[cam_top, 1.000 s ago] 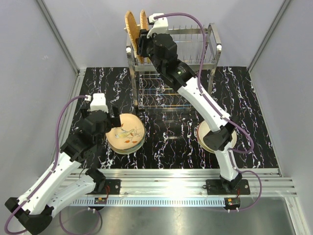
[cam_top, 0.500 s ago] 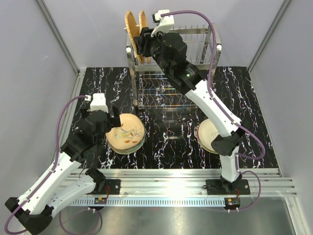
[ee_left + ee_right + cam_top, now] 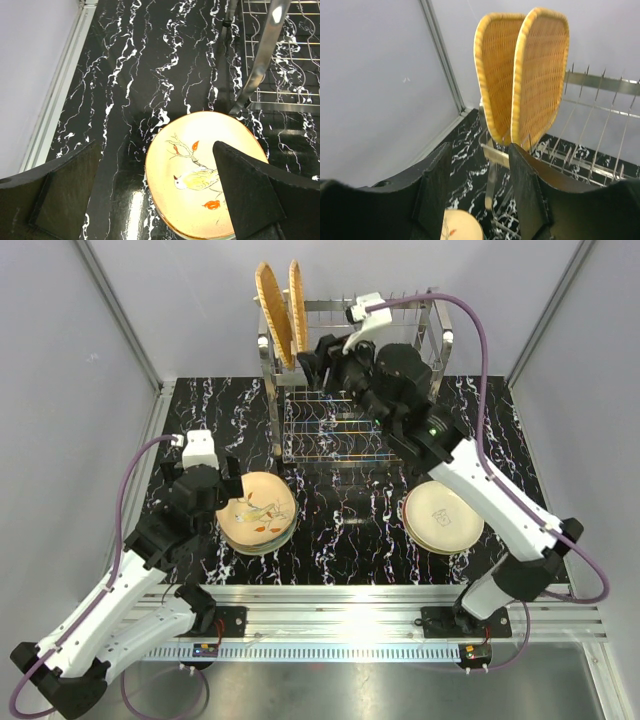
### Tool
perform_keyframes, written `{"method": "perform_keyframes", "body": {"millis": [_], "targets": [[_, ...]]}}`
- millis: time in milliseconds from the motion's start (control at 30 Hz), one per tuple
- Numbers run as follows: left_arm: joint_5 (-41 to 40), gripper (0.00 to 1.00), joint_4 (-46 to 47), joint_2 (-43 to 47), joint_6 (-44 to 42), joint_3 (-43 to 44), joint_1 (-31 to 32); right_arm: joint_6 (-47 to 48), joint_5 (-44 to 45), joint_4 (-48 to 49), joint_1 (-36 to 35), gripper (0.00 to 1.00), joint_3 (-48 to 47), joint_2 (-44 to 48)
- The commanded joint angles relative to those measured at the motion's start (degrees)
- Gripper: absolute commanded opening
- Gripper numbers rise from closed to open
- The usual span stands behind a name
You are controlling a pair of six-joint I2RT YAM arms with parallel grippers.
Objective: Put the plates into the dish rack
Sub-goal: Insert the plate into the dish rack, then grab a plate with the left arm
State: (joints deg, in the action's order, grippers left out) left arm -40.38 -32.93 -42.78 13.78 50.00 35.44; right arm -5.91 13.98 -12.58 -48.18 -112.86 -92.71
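Observation:
Two orange woven plates (image 3: pixel 268 308) (image 3: pixel 297 300) stand upright between the tines at the left end of the dish rack (image 3: pixel 400 315). In the right wrist view both woven plates (image 3: pixel 499 75) (image 3: pixel 543 70) rise just beyond my right gripper (image 3: pixel 480 192). That right gripper (image 3: pixel 310 357) is open, holds nothing and sits a little right of them. My left gripper (image 3: pixel 228 508) hangs wide open over a stack topped by a bird-and-branch plate (image 3: pixel 258 512). The bird plate (image 3: pixel 200 170) lies flat well below the left gripper's (image 3: pixel 155 195) fingers, untouched.
A second stack of cream plates (image 3: pixel 443 517) lies on the black marbled table (image 3: pixel 340 530) at the right. The rack's steel leg (image 3: pixel 260 65) and lower grid shelf (image 3: pixel 330 425) stand just beyond the bird plate. Grey walls close in on both sides.
My right gripper has let go of the second woven plate, widened its jaws and drawn back right and toward the front from the rack. The left arm has not moved.

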Motion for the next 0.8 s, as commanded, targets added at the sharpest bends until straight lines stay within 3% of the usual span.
{"method": "perform_keyframes", "body": {"millis": [0, 133, 267, 767], "targets": [[-3.9, 0.99, 2.3, 0.9, 0.0, -0.3, 0.1, 3.2, -1.5, 2.9, -1.5, 0.57, 8.0, 6.4], [-3.4, 0.89, 2.4, 1.1, -0.5, -0.3, -0.1, 3.5, -1.1, 4.1, -2.1, 0.57, 18.3, 14.6], [-3.8, 0.99, 2.6, 1.0, -0.7, -0.4, -0.4, 2.9, 3.1, 5.0, -2.4, 0.57, 31.5, 23.2], [-2.9, 0.99, 1.9, -4.7, 0.4, 0.8, -1.9, -5.8, 14.1, 6.5, -2.4, 0.49, 63.8, 39.4]]}}
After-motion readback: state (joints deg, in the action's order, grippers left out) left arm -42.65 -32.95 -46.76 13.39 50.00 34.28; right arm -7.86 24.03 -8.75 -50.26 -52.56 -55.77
